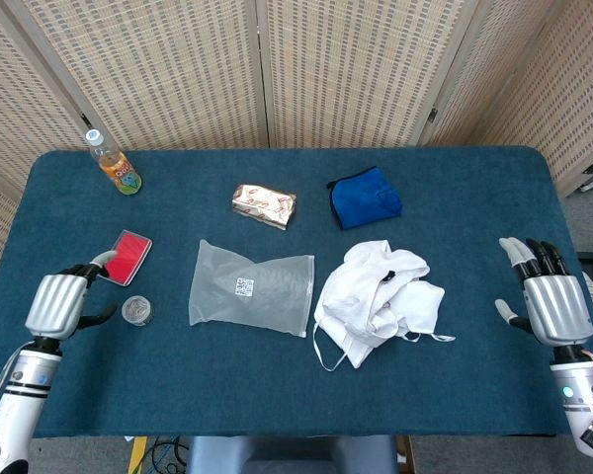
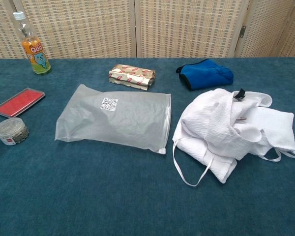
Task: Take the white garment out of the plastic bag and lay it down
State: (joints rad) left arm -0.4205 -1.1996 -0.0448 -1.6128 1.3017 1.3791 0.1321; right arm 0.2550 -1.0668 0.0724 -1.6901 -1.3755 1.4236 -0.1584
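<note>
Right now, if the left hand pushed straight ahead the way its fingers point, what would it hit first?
Probably the red case: the left hand points up-table toward its near end. Hand height is unclear, so it might pass over it.

The garment's strap (image 2: pixel 291 154) runs off the chest view's right edge.

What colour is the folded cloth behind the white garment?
Blue cloth with a dark edge, clearest in the chest view.
</note>
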